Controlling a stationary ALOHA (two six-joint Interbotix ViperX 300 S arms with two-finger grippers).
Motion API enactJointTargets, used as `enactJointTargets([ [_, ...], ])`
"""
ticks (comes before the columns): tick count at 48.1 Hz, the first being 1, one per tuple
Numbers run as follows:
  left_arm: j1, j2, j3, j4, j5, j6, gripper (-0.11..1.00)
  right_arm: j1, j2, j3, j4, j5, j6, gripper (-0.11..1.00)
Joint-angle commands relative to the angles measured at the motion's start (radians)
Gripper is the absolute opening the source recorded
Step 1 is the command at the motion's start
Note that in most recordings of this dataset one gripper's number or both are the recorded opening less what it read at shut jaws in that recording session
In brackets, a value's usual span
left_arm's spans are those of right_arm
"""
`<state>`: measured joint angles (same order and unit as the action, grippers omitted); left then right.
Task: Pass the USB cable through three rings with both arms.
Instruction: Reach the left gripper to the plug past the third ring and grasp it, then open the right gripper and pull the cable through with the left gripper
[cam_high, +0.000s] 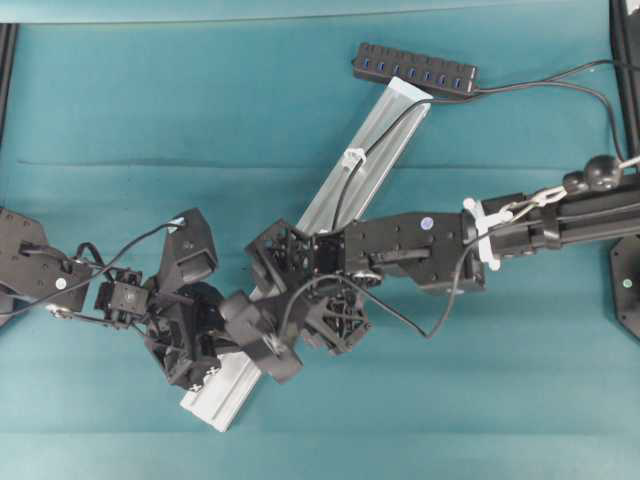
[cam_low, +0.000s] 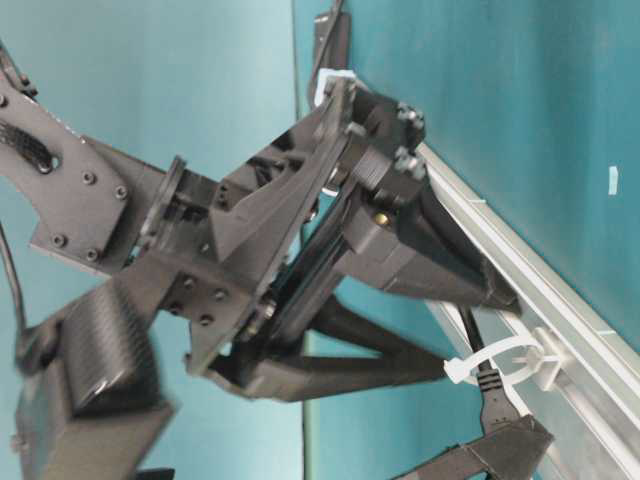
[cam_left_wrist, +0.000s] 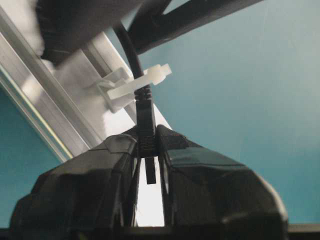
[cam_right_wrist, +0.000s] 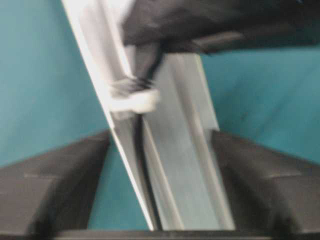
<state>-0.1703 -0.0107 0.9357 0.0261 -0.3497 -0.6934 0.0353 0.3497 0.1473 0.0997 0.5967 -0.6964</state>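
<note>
- Along the silver rail, which runs diagonally across the teal table cover, both grippers crowd the lower half; the upper half toward the black hub lies uncovered.
- Left gripper: jaws nearly closed, clamping the plug end of the USB cable just below a white ring mounted on the rail. The cable passes up through that ring.
- Right gripper: fingers spread wide, one on each side of the rail, gripping nothing. The rail and the cable run between them.
- Another ring sits on the upper part of the rail, with the cable going through it toward the hub.
- Hidden: the overhead view shows only that one ring; the gripper bodies cover the middle and lower rail. The third ring cannot be located.
- The right wrist view is blurred; a white clip on the rail is discernible, with little detail.
- In the table-level view, the rail lies at the right, a ring is visible around the cable, and the arm frames block most of the rest.
- Surface: teal cloth with faint creases; black frame members stand at the left and right edges.
</note>
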Motion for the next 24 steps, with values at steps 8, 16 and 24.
enactJointTargets([
  [8, -0.011, -0.018, -0.012, 0.002, 0.015, -0.005, 0.11, -0.044, -0.057, 0.031, -0.002, -0.005, 0.133, 0.87],
  [16, -0.037, -0.041, -0.009, 0.002, 0.089, -0.008, 0.11, -0.08, -0.094, 0.054, -0.003, -0.014, 0.184, 0.87],
  [24, -0.043, -0.094, -0.005, 0.002, 0.16, -0.012, 0.11, -0.106, -0.118, 0.074, -0.002, -0.023, 0.235, 0.87],
])
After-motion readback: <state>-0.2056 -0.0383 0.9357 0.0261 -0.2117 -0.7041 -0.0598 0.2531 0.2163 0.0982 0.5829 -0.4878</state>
